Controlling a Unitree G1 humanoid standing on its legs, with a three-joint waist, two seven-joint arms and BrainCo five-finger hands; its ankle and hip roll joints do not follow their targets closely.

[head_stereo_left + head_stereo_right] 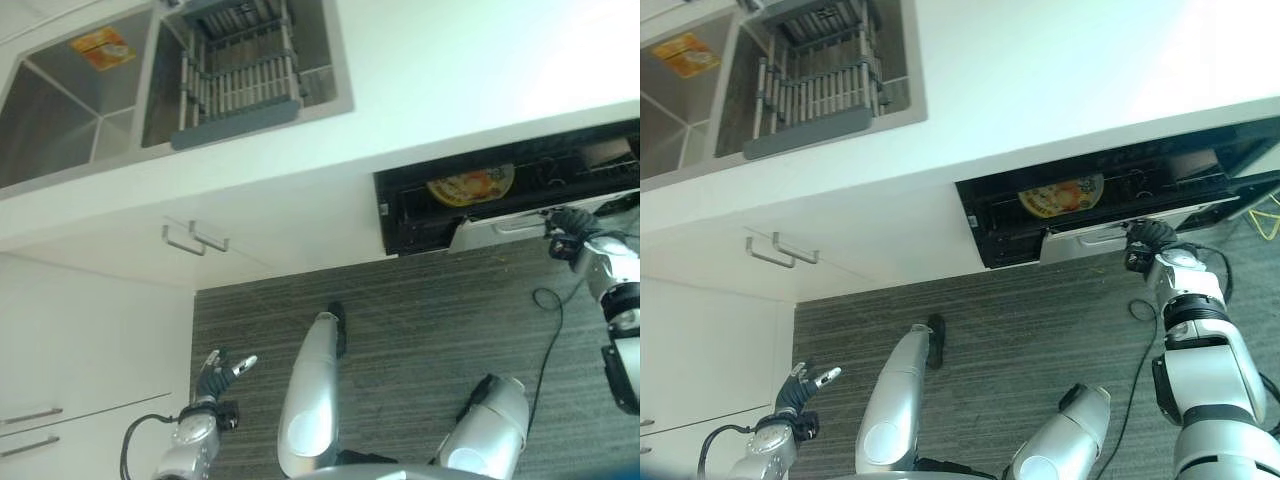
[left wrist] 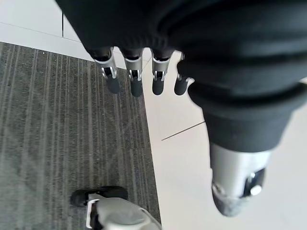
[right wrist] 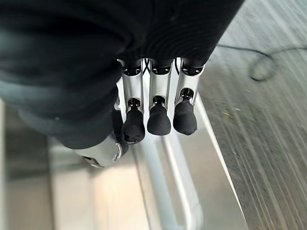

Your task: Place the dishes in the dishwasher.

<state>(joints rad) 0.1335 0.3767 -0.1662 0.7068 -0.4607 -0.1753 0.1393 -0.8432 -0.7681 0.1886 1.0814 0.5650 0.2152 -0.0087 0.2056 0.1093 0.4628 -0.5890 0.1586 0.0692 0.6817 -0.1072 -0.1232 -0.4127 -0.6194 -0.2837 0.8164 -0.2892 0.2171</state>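
The right hand (image 1: 1150,240) was moving at the handle (image 1: 1102,238) of the partly open dishwasher (image 1: 985,225), where a patterned plate (image 1: 1060,196) lay inside.

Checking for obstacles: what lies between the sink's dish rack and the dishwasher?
Only bare white countertop separates dish rack from dishwasher, as the right eye view shows.

2 head cams down, shared dishwasher (image 1: 500,195) & floor; 2 wrist cams close along hands.
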